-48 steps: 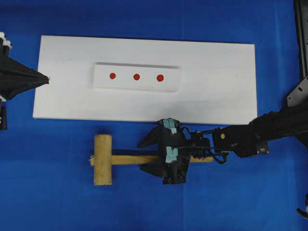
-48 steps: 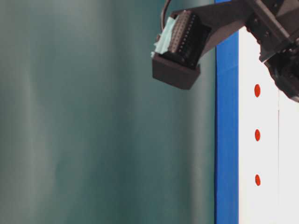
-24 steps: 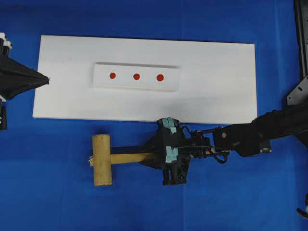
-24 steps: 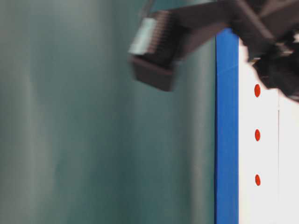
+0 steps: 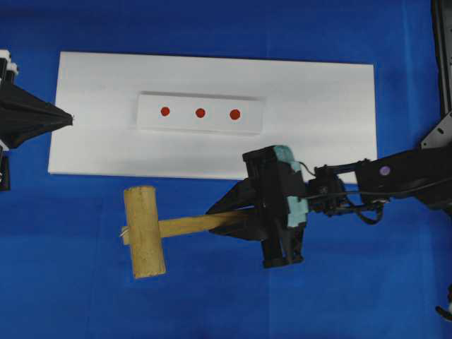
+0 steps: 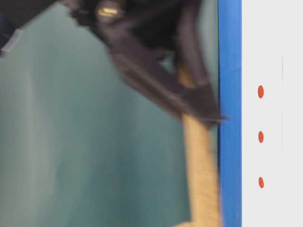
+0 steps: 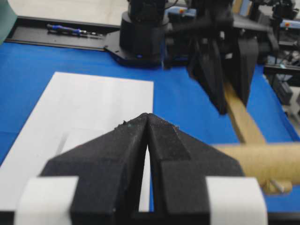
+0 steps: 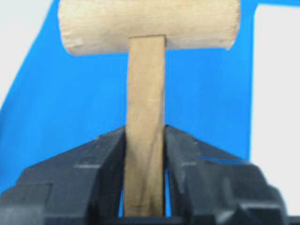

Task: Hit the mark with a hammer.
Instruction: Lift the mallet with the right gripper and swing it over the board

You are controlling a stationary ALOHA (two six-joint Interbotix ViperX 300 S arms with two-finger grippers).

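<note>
The hammer, a light wooden mallet, has its head [image 5: 144,232] at the lower left and its flat handle [image 5: 185,225] running right into my right gripper [image 5: 220,220], which is shut on it. In the right wrist view the handle [image 8: 145,93] stands straight between the two black fingers, with the head [image 8: 147,26] crosswise above. The hammer looks raised off the blue cloth and slightly tilted. Three red marks [image 5: 200,112] sit in a row on a raised white strip. My left gripper [image 5: 65,119] is shut and empty at the white board's left edge.
The white board [image 5: 318,106] lies across the blue cloth [image 5: 85,304], with the marked strip [image 5: 251,116] at its middle. The right arm [image 5: 395,180] stretches in from the right edge. In the left wrist view the base of the right arm [image 7: 143,35] stands at the far end.
My right gripper went from open around the handle to shut on it, then lifted it. The hammer head swung a little left and tilted. The left arm stayed put.
</note>
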